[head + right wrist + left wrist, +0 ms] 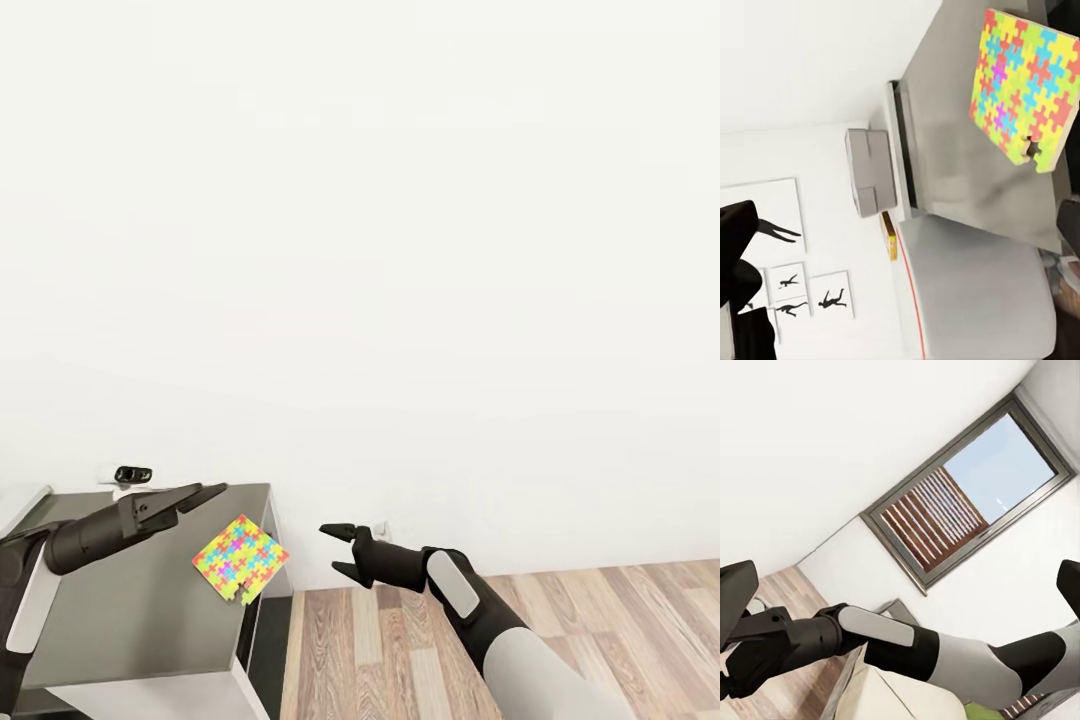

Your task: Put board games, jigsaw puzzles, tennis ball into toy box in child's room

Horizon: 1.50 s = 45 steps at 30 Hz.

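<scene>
Bright, even, shadowless render; white wall [400, 250] nearly blown out; daylight through the window [975, 495]; wrist views soft in places.

Ahead of me a plain white wall [400, 250] meets a wood-plank floor [600, 620], with a small white outlet [381, 528] low on it. A window [967, 495] with brown slats sits in another wall. Black silhouette pictures [795, 292] hang beside the desk.

Matt grey table [150, 610]; wood-plank floor [600, 620]; the jigsaw puzzle [240, 557] looks like smooth, perhaps glossy card.
</scene>
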Motion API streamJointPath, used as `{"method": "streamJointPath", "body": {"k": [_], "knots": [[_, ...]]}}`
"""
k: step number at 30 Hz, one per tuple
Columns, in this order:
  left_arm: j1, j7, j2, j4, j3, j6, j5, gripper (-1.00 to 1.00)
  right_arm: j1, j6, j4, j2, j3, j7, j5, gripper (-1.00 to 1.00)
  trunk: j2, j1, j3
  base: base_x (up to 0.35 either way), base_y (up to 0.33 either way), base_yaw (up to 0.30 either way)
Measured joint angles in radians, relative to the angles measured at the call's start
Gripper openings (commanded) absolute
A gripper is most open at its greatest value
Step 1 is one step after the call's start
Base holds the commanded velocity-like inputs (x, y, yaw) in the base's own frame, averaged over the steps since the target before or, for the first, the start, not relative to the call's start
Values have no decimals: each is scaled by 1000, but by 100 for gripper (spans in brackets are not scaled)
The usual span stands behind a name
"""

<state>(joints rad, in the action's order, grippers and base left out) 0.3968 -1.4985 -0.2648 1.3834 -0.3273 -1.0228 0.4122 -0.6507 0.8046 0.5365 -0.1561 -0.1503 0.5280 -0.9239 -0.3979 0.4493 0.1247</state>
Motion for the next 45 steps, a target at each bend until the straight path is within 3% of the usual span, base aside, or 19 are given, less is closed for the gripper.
{"method": "streamJointPath", "body": {"k": [2, 8, 12, 20, 45], "knots": [[0, -2, -1, 4, -1, -2, 1, 100, 0, 2, 1, -8, -6, 1, 0, 100, 0, 0, 0, 15, 0, 0], [0, -14, -1, 7, -6, -5, 0, 100, 0, 4, 6, -18, -72, 0, -1, 100, 0, 0, 0, 4, 0, 0], [1, -16, -2, 5, -6, -6, 1, 100, 0, 5, 7, -18, -87, 3, -1, 100, 0, 0, 0, 1, 0, 0], [-1, -68, 0, -2, -6, -5, 1, 100, 0, 4, 7, -18, -96, -1, -1, 100, 0, 0, 0, 0, 0, 0], [-12, -68, 0, -3, -7, -4, 0, 100, 0, 0, 7, -18, -98, -3, 1, 100, 0, 0, 0, 48, 52, 0]]}}
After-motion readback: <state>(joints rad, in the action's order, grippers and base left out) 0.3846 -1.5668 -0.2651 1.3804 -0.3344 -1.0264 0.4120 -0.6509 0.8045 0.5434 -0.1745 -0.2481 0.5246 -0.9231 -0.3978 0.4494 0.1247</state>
